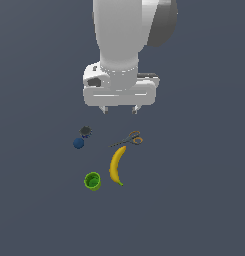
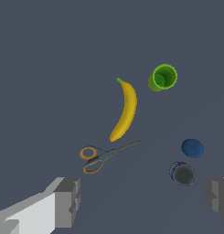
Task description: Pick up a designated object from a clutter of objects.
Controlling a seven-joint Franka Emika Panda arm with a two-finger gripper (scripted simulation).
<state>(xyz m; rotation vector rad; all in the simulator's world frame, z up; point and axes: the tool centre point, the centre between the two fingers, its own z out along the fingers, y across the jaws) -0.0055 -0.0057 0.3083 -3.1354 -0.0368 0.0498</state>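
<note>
The designated object, a small bright green cup (image 1: 92, 181) (image 2: 162, 77), stands upright on the dark floor, at the near left of the clutter in the exterior view. My gripper (image 1: 119, 108) (image 2: 143, 201) hangs open high above the clutter, over the scissors' end of it, with nothing between its fingers (image 2: 67, 201). A yellow banana (image 1: 117, 165) (image 2: 125, 110) lies beside the cup, a short gap between them.
Orange-handled scissors (image 1: 129, 139) (image 2: 104, 155) lie past the banana's far end. A small blue ball (image 1: 78, 143) (image 2: 192, 148) and a small dark round object (image 1: 85, 131) (image 2: 182, 174) sit together, farther from the camera than the cup in the exterior view.
</note>
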